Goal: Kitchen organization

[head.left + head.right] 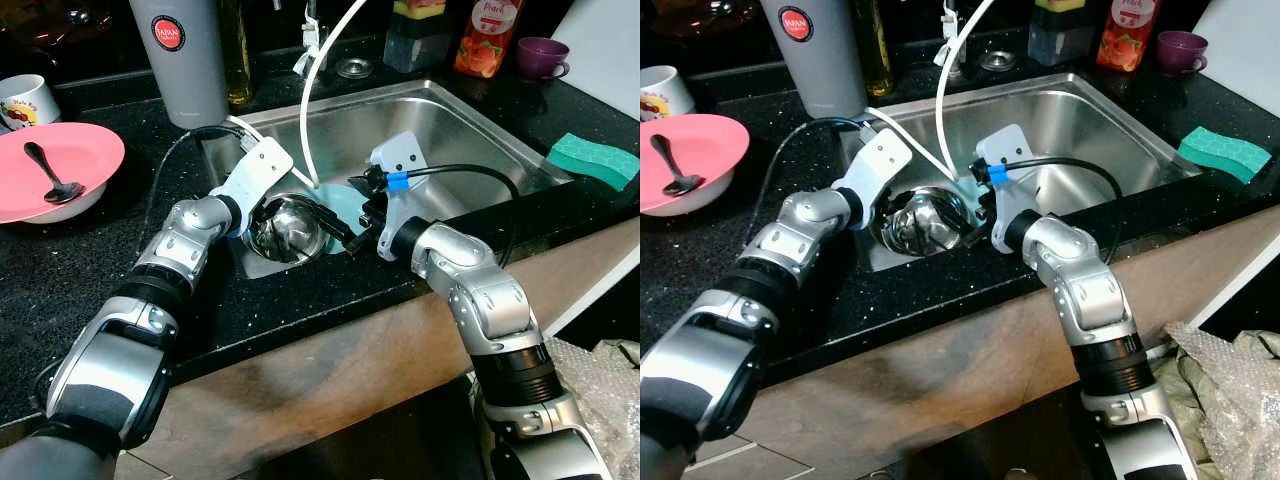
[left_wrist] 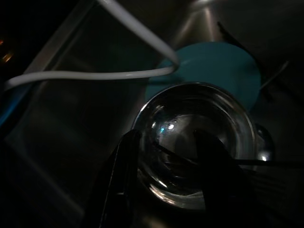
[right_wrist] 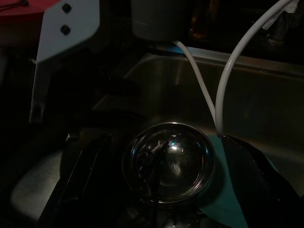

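Left eye view: black counter (image 1: 60, 260), steel sink (image 1: 470, 140); both grippers' jaws spread w/ bowl (image 1: 288, 228) between.

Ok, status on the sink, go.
Left claw open astride steel bowl rim. Right claw open at bowl's right edge. White hose hangs close behind.

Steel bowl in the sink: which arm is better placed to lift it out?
Left, probably. The left gripper already straddles the steel bowl's rim, one finger inside; the right gripper sits open at its right edge, gripping nothing.
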Controlling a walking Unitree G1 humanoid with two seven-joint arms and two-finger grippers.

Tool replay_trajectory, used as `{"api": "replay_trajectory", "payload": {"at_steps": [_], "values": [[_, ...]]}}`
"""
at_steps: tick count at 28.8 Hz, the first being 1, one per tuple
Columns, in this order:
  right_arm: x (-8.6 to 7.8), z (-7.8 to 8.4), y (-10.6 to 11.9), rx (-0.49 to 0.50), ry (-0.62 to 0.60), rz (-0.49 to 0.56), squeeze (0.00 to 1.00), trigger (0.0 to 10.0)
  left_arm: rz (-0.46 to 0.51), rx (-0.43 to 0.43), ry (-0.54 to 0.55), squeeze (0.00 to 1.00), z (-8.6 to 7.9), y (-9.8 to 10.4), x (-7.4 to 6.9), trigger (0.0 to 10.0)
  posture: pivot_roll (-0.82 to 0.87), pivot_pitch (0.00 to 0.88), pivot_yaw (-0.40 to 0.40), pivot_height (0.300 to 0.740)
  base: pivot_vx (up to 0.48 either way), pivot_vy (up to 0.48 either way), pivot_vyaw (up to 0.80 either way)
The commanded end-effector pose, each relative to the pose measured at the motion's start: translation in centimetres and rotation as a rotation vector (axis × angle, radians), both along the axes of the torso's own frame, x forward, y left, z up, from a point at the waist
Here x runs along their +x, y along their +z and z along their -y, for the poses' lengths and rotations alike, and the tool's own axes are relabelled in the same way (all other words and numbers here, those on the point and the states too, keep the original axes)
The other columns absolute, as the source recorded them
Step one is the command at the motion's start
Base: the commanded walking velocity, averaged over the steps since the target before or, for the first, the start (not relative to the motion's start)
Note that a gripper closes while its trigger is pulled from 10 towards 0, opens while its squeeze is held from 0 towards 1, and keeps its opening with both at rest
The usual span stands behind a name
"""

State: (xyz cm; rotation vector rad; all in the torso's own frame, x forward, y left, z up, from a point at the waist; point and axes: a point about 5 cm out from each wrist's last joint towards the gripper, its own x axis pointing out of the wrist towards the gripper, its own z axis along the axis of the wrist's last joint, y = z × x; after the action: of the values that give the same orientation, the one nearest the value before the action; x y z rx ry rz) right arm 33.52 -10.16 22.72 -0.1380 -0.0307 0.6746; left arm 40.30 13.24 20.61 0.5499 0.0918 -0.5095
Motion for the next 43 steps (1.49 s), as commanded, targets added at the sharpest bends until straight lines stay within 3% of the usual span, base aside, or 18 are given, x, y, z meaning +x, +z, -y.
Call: {"api": "replay_trajectory", "payload": {"at_steps": [1,5,8,9,11,12,15,19,24,32,37,40,42,43], "values": [[0.1,-0.2,0.0,-0.004,0.008,0.002,0.0,10.0,0.018,-0.005,0.038,0.0,-0.7,1.0,0.3,10.0,0.02,0.097,0.003,0.74,0.0,0.0,0.0],[0.1,-0.2,0.1,-0.005,0.007,0.003,0.0,10.0,0.03,-0.042,0.105,0.0,-1.0,2.4,0.6,10.0,0.02,0.097,0.002,0.74,0.0,0.0,0.0],[0.1,-0.1,0.1,-0.005,0.005,0.004,0.0,10.0,0.066,-0.167,0.227,0.0,-1.6,5.0,1.2,10.0,0.02,0.097,0.002,0.74,0.0,0.0,0.0],[0.1,0.0,0.1,-0.006,0.005,0.004,0.0,10.0,0.107,-0.259,0.281,0.0,-2.0,6.9,1.4,10.0,0.02,0.097,0.002,0.74,0.0,0.0,0.0],[0.1,0.0,0.1,-0.006,0.004,0.004,0.0,10.0,0.122,-0.299,0.296,0.0,-2.1,7.7,1.5,10.0,0.02,0.097,0.002,0.74,0.0,0.0,0.0],[0.1,0.0,0.1,-0.006,0.003,0.005,0.0,10.0,0.179,-0.355,0.37,0.0,-2.9,9.5,1.6,10.0,0.02,0.096,-0.002,0.74,0.0,0.0,0.0],[0.2,0.0,0.2,-0.004,0.005,0.006,0.0,10.0,0.258,-0.336,0.498,0.0,-4.8,12.1,1.4,10.0,0.02,0.094,-0.002,0.74,0.0,0.0,0.0],[0.2,-0.1,0.3,-0.002,0.008,0.009,0.0,10.0,0.258,-0.308,0.545,0.0,-6.6,13.6,1.0,10.0,0.02,0.092,0.0,0.74,0.0,0.0,0.0],[0.2,-0.1,0.3,-0.001,0.012,0.011,0.0,10.0,0.265,-0.312,0.647,0.0,-9.2,14.3,0.4,10.0,0.02,0.092,0.001,0.74,0.0,0.0,0.0],[0.1,0.1,0.4,-0.012,0.019,0.011,0.0,10.0,0.196,-0.569,0.85,0.0,-13.7,12.4,-1.1,10.0,0.02,0.095,-0.003,0.74,0.0,0.0,0.0],[0.1,0.1,0.4,-0.017,0.023,0.01,0.0,10.0,0.185,-0.58,0.881,0.0,-14.7,12.1,-2.0,10.0,0.02,0.094,-0.004,0.74,0.0,0.0,0.0],[0.0,0.1,0.3,-0.025,0.032,0.009,0.0,10.0,0.191,-0.544,0.909,0.0,-15.9,11.9,-3.5,10.0,0.02,0.093,-0.006,0.74,0.0,0.0,0.0],[0.0,0.1,0.3,-0.025,0.032,0.009,0.0,10.0,0.191,-0.544,0.909,0.0,-15.9,11.9,-3.5,10.0,0.02,0.093,-0.006,0.74,0.0,0.0,0.0],[0.0,0.2,0.2,-0.029,0.037,0.007,0.0,10.0,0.232,-0.522,0.909,0.0,-16.6,12.0,-4.5,10.0,0.03,0.09,-0.012,0.74,0.0,0.0,0.0]]}}
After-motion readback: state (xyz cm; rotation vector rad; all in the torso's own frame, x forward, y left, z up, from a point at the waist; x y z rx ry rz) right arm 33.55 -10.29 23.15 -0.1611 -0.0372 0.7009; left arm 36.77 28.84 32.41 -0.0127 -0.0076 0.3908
